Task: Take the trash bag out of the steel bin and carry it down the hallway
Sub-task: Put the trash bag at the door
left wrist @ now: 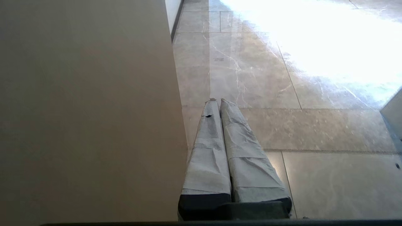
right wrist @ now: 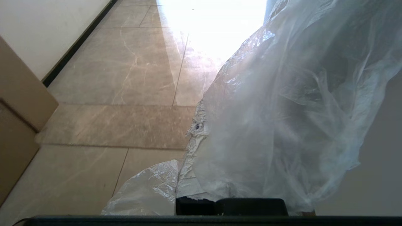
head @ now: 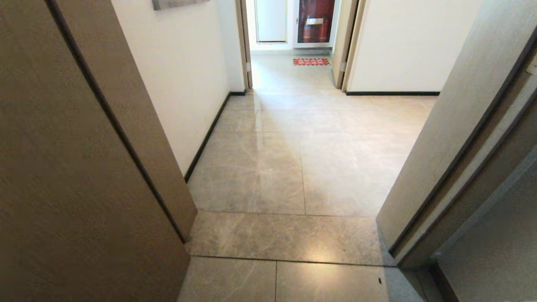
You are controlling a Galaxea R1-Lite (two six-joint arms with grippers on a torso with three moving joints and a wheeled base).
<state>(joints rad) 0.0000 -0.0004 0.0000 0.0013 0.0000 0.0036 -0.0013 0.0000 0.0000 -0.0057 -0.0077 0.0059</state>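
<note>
Trash bag (right wrist: 282, 110) pinched in right end effector (right wrist: 230, 205), hallway (head: 302, 159) open between door frames (head: 440, 167)

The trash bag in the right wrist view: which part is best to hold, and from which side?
Probably the gathered, crinkled edge of the trash bag, right where the right gripper is shut on it. The loose film billows past the fingers, so only bunched plastic gives a firm hold. Come from the gripper's own side.
</note>
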